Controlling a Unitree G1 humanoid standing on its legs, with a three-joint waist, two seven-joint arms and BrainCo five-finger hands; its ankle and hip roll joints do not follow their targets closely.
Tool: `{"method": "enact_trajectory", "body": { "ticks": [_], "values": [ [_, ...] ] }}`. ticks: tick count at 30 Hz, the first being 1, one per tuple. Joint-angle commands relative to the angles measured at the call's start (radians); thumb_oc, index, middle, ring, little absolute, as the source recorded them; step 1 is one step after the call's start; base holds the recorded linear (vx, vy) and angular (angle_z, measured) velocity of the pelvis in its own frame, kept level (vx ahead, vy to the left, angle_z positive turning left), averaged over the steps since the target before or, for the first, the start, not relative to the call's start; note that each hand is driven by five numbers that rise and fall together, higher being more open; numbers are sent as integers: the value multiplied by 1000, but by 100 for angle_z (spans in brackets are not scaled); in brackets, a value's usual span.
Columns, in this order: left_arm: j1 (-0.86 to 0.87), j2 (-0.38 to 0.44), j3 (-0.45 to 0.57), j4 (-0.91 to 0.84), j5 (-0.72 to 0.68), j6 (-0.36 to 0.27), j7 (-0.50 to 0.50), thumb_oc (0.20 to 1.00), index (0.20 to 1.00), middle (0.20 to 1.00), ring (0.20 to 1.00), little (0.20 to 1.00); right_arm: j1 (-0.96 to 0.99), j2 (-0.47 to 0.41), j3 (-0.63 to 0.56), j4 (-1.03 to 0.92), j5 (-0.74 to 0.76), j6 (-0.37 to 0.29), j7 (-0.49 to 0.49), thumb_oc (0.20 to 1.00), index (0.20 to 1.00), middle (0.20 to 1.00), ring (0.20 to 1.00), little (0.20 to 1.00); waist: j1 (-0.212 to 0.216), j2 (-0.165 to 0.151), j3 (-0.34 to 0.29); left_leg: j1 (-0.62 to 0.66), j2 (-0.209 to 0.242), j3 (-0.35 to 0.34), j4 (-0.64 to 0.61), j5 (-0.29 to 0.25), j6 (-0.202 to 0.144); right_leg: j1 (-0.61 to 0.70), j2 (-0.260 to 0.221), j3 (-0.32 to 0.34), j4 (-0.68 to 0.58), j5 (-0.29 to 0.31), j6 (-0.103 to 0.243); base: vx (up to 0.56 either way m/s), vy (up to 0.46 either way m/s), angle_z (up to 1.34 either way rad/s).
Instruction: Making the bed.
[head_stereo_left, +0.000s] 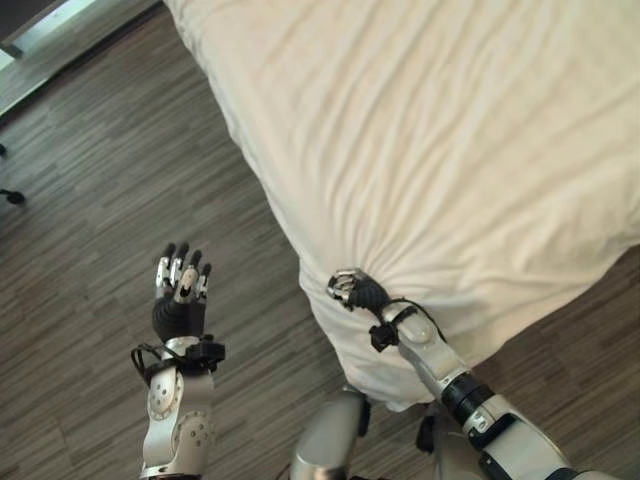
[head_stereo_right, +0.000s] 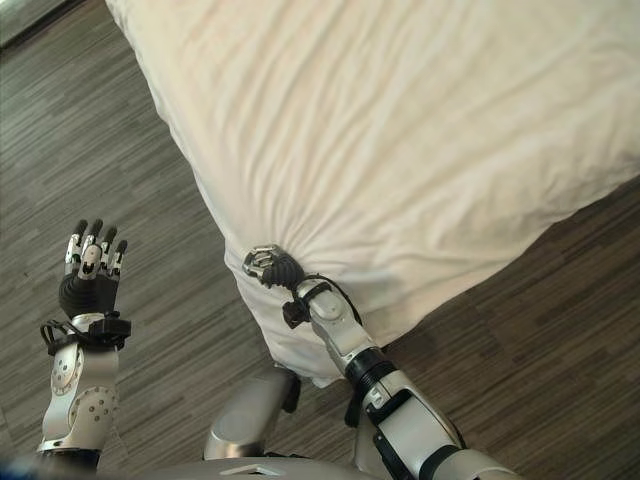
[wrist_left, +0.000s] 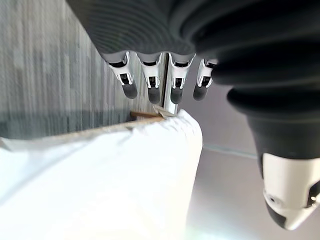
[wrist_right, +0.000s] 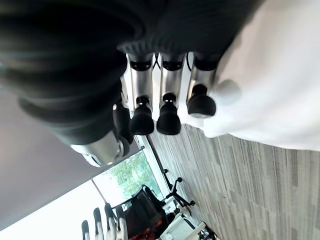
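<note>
Nearest you, your right hand (head_stereo_left: 356, 291) sits at the near corner of the bed (head_stereo_left: 560, 250), its fingers curled into the white bedcover (head_stereo_right: 420, 130), and the cloth gathers into creases that fan out from that grip. In the right wrist view the dark fingertips (wrist_right: 168, 120) bend in against the cover's edge, so take the hand as closed on cloth, though how much it has bunched is hard to make out.

Off the bed's side, over the wooden floor (head_stereo_left: 90, 230), your left hand (head_stereo_left: 178, 292) is raised with its fingers straight and spread, holding nothing. Its wrist view looks past relaxed fingertips (wrist_left: 130, 90) at a white padded edge of the bed.

The step in hand looks like drawing the corner of the cover taut. The next move probably calls for a steady pull from the corner outward and down, so the radiating creases flatten, then letting go of the cover, with the free hand kept off the bed.

Further along, the cover runs wrinkled across the bed and is cut off at the frame, so you cannot see the head end, any pillows, or how the far side hangs. A dark chair (wrist_right: 145, 210) stands beyond the bed in the right wrist view.
</note>
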Motion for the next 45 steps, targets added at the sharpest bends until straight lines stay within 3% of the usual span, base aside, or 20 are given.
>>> {"method": "enact_trajectory", "body": {
  "ticks": [1,12,19,22,28,35,36,42,43,45],
  "values": [
    [8,11,67,-28,0,-59,-16,1000,1000,1000,1000,1000,245,-230,-19,211,-43,167,-32,200,200,200,200,200,-2,-5,28,-42,-6,76,4,29,-1,-25,-12,-9,-20,97,51,0,0,0],
    [20,13,118,-41,16,-54,-14,1000,1000,1000,1000,1000,406,-347,-126,-34,59,175,43,200,200,200,200,200,-49,-56,23,-18,2,119,4,8,8,-20,-12,7,-20,104,66,23,-2,-10],
    [25,10,134,-26,11,-54,-17,1000,1000,1000,1000,1000,448,-360,-163,-53,100,180,58,200,200,200,200,200,-55,-65,22,-11,5,129,4,2,9,-18,-13,7,-20,104,68,22,-7,-6],
    [28,5,129,-33,5,-52,-23,1000,1000,1000,1000,1000,452,-331,-203,11,184,189,50,200,200,200,200,200,-55,-64,20,-10,5,133,4,1,10,-16,-13,6,-20,104,69,21,-3,-7],
    [9,11,121,-29,-3,-51,-24,1000,1000,1000,1000,1000,421,-304,-311,154,312,177,0,200,200,200,200,200,-59,-59,15,-5,5,132,4,-1,10,-15,-12,10,-20,103,68,21,-1,-8],
    [-16,21,135,-3,-3,-56,-29,1000,1000,1000,1000,1000,414,-375,-512,215,354,135,-84,200,200,200,200,200,-86,-65,-1,11,5,131,4,-11,10,-3,-11,18,-20,95,68,6,1,0],
    [-27,22,136,10,-4,-58,-28,1000,1000,1000,1000,1000,433,-396,-595,199,379,115,-118,200,200,200,200,200,-101,-73,-14,27,6,135,4,-21,13,9,-10,25,-20,93,68,41,4,3],
    [-58,42,142,50,8,-68,-22,1000,1000,1000,1000,1000,491,-444,-802,209,401,58,-233,200,200,200,200,200,-149,-96,-69,87,7,144,4,-49,21,60,-5,50,-20,81,70,55,21,-7],
    [-69,39,143,73,9,-74,-11,1000,1000,1000,1000,1000,502,-460,-895,206,373,18,-340,1000,1000,1000,1000,1000,-167,-97,-89,112,7,147,4,-60,24,82,-6,54,-20,74,68,68,50,-19],
    [-68,25,138,79,12,-78,-4,1000,1000,1000,1000,1000,534,-454,-977,132,344,-18,-413,1000,1000,1000,1000,1000,-191,-92,-110,142,8,149,4,-79,29,109,-3,64,-20,60,68,80,54,-10]
  ]
}}
